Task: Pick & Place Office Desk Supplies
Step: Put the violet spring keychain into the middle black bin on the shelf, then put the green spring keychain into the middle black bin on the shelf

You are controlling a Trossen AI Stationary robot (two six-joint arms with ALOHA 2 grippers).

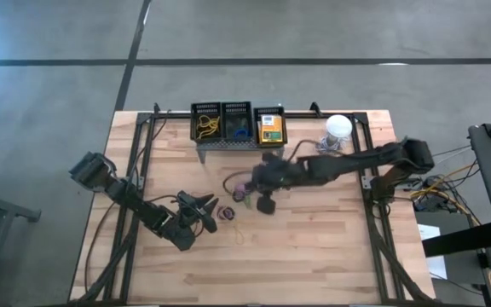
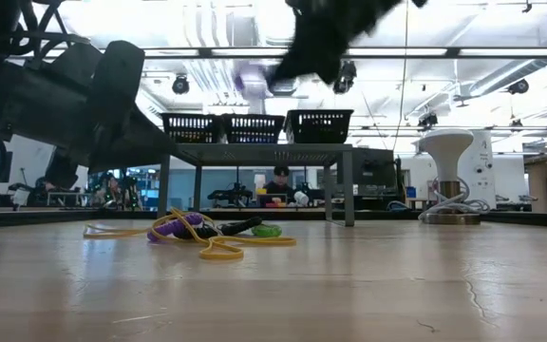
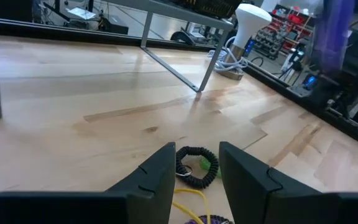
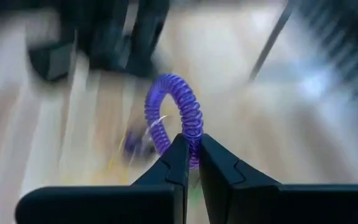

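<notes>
Right wrist view shows the right pincer (image 4: pixel 191 155) clamped on a purple coiled plastic loop (image 4: pixel 169 106), lifted off the worktop (image 1: pixel 314 247); next, probably releasing it back onto the worktop.

The table (image 1: pixel 314 247) has a light wooden plank top set on a dark frame. A grey perforated metal stand (image 1: pixel 228 145) is positioned at the far edge of the table and carries three dark mesh baskets (image 1: pixel 236 111) side by side. A white dome-shaped object (image 1: pixel 338 128) with a cable stands to the right of the stand, apart from it. The floor (image 1: pixel 58 51) around the table is grey concrete with dark seam lines.
</notes>
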